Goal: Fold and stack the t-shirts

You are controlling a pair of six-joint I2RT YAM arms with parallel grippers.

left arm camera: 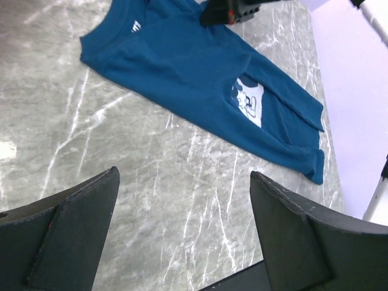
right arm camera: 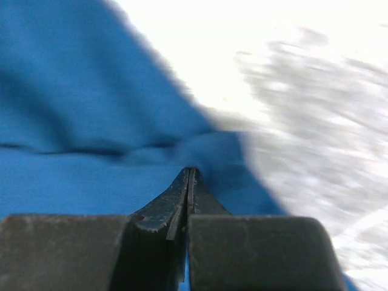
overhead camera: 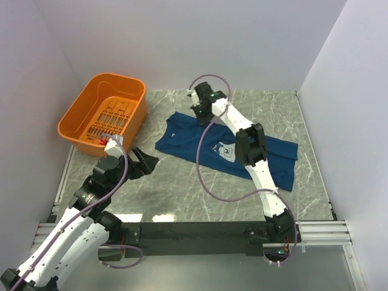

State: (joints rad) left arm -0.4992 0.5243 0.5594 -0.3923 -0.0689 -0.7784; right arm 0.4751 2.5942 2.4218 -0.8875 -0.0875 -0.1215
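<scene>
The right gripper (right arm camera: pixel 190 173) is clamped on the shirt's (overhead camera: pixel 182 142) far edge. The left gripper (left arm camera: pixel 182 176) is spread wide, holding nothing. The shirt is laid mid-table (overhead camera: pixel 182 197), long axis far-left to near-right, collar far-left.

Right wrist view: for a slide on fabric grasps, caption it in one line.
Right gripper, shut, pinches a puckered fold of the blue t-shirt near its edge, marble table beyond.

t-shirt (overhead camera: pixel 182 140) | dark navy, short sleeves, pale cartoon print on chest | unfolded, lying flat, slightly rumpled | mid-worktop; collar toward 10 o'clock, hem toward 4 o'clock
</scene>
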